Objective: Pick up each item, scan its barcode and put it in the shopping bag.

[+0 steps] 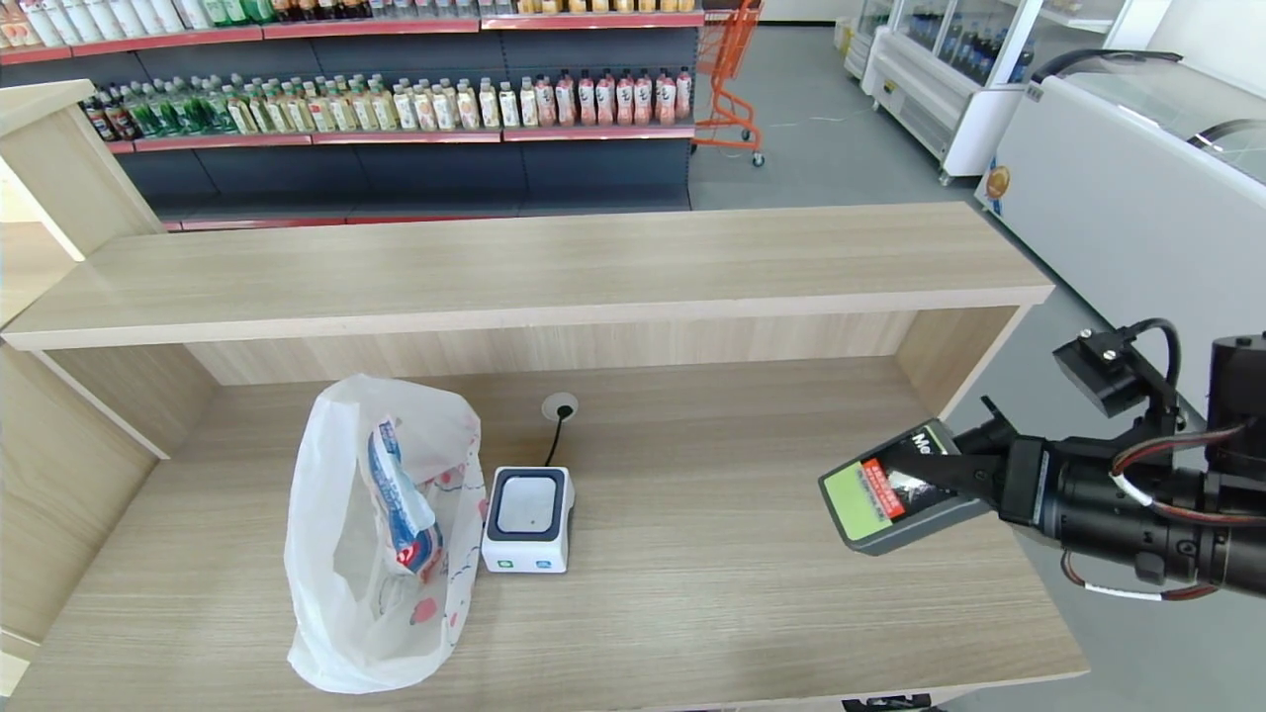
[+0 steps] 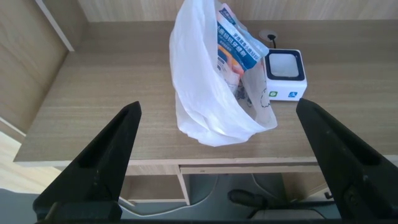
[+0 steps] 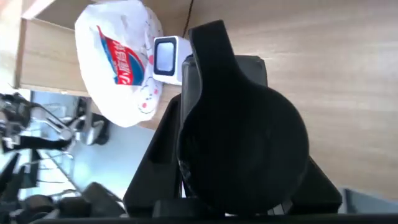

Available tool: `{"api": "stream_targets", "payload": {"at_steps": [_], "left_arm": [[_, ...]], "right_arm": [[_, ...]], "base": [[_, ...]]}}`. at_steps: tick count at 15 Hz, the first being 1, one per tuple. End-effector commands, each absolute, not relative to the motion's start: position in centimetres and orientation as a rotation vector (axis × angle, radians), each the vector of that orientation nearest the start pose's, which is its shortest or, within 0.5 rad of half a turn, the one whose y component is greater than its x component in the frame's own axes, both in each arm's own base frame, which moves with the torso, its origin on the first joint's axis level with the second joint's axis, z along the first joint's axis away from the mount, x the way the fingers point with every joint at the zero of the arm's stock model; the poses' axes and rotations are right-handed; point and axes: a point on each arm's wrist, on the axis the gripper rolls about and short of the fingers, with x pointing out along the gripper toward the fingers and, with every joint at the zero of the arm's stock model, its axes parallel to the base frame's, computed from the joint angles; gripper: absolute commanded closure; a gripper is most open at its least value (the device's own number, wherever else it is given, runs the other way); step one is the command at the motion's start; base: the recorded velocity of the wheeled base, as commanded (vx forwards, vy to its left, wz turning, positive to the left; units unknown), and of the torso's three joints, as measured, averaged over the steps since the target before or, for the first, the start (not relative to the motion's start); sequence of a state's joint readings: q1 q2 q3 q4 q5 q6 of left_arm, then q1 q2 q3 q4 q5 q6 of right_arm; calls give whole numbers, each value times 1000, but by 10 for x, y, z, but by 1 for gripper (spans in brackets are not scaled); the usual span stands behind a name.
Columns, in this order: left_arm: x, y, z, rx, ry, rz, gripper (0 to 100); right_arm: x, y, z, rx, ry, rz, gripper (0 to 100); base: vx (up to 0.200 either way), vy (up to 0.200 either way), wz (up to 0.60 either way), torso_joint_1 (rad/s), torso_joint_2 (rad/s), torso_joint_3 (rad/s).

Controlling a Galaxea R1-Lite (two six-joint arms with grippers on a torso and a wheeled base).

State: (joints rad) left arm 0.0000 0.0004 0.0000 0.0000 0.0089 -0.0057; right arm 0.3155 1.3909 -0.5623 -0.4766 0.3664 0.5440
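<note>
A: Which step is the robot on?

B: By the look of it, the scan. Nearest the robot, the right gripper [image 1: 940,475] is clamped on a flat dark box [image 1: 875,499] with a green and red label. It holds the box in the air above the right end of the counter [image 1: 752,593]. The left gripper [image 2: 217,106] hangs off the counter's near edge, fingers wide apart and holding nothing.

A: What does the next move call for?

B: Probably carrying the box left to the scanner [image 1: 528,517], which is well apart from it at mid-counter, and turning the barcode to the window. Where the barcode sits cannot be told. The shopping bag [image 1: 326,554] stands just beside the scanner, perhaps touching it, with a blue and white packet [image 1: 401,504] inside.

A: Do the views differ?

B: The left wrist view shows the packet poking up at the bag's mouth. The head view shows the box's label, which the right wrist view hides behind dark gripper parts. Farther back, the scanner's cable [image 1: 556,435] runs to a hole in the counter.
</note>
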Motion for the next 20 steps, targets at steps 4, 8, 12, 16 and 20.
{"api": "stream_targets", "payload": {"at_steps": [4, 8, 12, 16, 20], "left_arm": [[-23, 0, 75, -6, 0, 9, 0], [-23, 0, 75, -5, 0, 8, 0], [-23, 0, 76, -2, 2, 8, 0], [-23, 0, 75, -2, 0, 8, 0], [-23, 0, 75, 0, 0, 8, 0]], "right_arm": [[201, 93, 184, 571, 591, 612, 100], [204, 95, 181, 570, 601, 606, 100], [209, 97, 182, 571, 601, 608, 100], [213, 98, 182, 570, 601, 606, 100], [218, 99, 177, 563, 614, 595, 100]], "base": [[0, 0, 0, 0, 0, 0], [0, 0, 0, 0, 0, 0], [0, 100, 0, -2, 2, 1], [0, 200, 0, 5, 1, 5], [0, 200, 0, 4, 2, 5]]}}
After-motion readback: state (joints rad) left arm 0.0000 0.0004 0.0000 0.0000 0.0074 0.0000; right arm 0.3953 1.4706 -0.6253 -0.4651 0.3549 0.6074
